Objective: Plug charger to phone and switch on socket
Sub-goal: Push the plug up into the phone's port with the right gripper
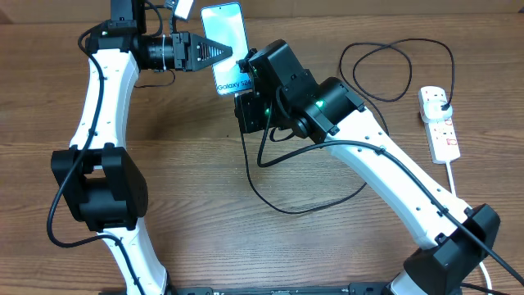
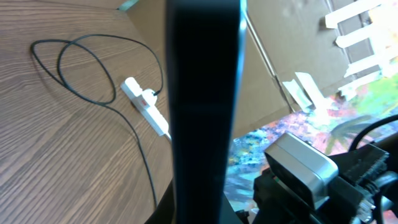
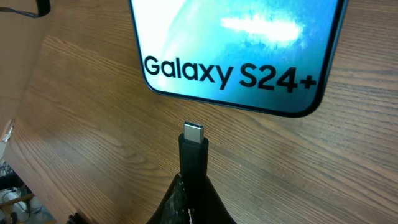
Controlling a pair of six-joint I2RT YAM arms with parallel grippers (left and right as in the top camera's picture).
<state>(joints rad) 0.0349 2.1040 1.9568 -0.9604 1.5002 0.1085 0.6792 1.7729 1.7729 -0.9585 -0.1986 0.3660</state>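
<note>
— So, what is hidden from you, or hard to see?

— From above, my right claw (image 3: 191, 190) is under its own wrist. I see its fingers only in the right wrist view, cut off at the lower edge. In the left wrist view the phone (image 1: 223, 29) is edge-on, a dark blurred bar down the middle with both ends out of the picture, and my left fingers do not show clearly there. The socket (image 1: 439, 121) lies at the right side of the table (image 1: 205, 221), well apart from both claws. Its red switches are too small, so I cannot tell how they stand. A white plug sits at its far end, where the black cable arrives.

— And the claws?

— My left claw (image 1: 223, 54) is clenched on the left long edge of the phone, at the far side of the table, screen facing up. The phone is held up clear of the wood. My right claw is closed tight on the charger (image 3: 193, 146), just behind the metal tip, and no gap shows between fingers and black body. The tip points at the short end of the phone that bears "Galaxy S24+". It is just beside that edge, not touching, and a strip of wood shows between them.

— Where does the cable go?

— From my right claw it curves over the middle of the table, then loops at the far right to the socket.
</note>
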